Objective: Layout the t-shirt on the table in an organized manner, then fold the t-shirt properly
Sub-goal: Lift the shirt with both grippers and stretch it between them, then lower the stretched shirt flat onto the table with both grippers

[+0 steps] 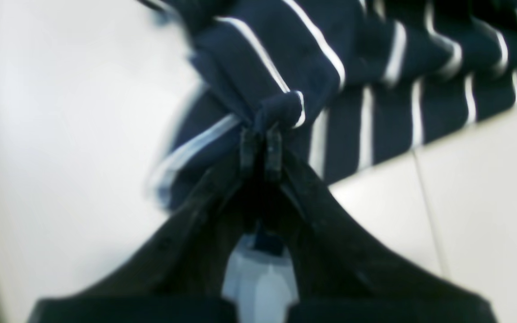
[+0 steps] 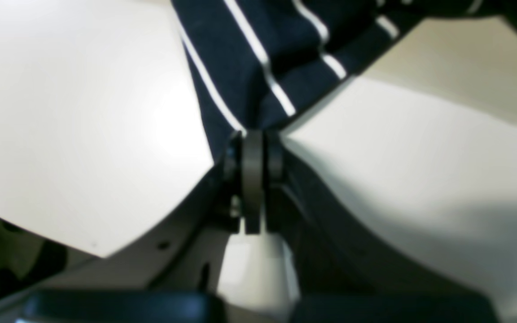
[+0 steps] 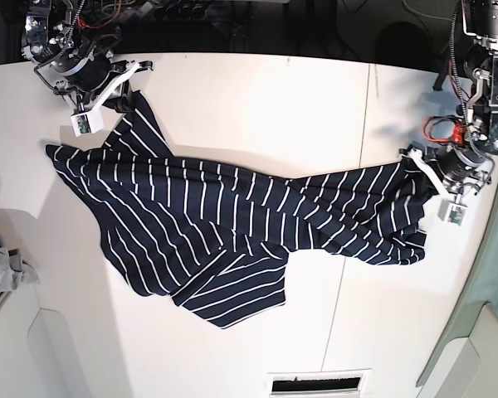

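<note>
The t-shirt (image 3: pixel 224 232) lies crumpled across the surface (image 3: pixel 249 91), not flat yet. The left hand (image 1: pixel 260 139) and right hand (image 2: pixel 253 143) each pinch an edge tight. Spreading and folding are still left.

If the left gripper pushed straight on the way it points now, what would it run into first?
The t-shirt itself. The left gripper is already shut on a bunched fold, and more striped fabric lies directly beyond its tips, with the table off to the side. How deep the folds lie is unclear.

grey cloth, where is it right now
In the base view the grey cloth lies at the far left edge, just off the table, left of the t-shirt and apart from it.
</note>
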Robot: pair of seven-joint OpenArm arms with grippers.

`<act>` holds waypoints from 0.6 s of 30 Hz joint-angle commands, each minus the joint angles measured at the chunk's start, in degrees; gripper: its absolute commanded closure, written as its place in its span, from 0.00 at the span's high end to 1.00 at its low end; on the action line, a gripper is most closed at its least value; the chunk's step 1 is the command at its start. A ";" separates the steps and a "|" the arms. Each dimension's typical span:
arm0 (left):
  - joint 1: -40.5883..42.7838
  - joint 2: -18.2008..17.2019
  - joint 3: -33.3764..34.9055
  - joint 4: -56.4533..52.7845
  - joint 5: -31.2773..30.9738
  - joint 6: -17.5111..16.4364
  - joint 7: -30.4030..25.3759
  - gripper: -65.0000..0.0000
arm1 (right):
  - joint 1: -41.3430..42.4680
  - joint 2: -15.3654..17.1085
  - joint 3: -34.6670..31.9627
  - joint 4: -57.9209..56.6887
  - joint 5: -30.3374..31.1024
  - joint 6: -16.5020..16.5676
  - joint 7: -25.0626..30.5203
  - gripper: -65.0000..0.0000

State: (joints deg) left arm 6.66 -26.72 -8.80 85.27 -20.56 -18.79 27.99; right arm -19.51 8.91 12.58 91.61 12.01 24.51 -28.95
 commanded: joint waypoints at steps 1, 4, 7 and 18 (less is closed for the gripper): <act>-1.07 -2.27 -1.90 3.15 -0.96 0.13 -0.31 0.00 | -0.09 1.55 0.59 1.18 -0.26 0.20 -0.35 0.00; -1.07 -6.36 -5.64 9.44 -4.11 0.11 5.64 0.00 | -1.40 4.35 2.78 3.48 -0.22 0.17 -1.29 0.00; -1.07 -11.19 -8.33 14.38 -7.19 0.09 9.35 0.00 | -3.19 6.82 6.64 7.74 1.73 0.42 -1.31 0.00; -1.14 -19.39 -13.27 15.91 -9.01 -0.85 8.11 0.00 | -4.02 15.02 22.58 14.56 15.34 3.96 -5.05 0.00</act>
State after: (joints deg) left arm 6.17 -44.75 -21.39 100.53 -29.61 -20.16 37.04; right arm -23.83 23.11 34.87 105.38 26.28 28.16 -34.98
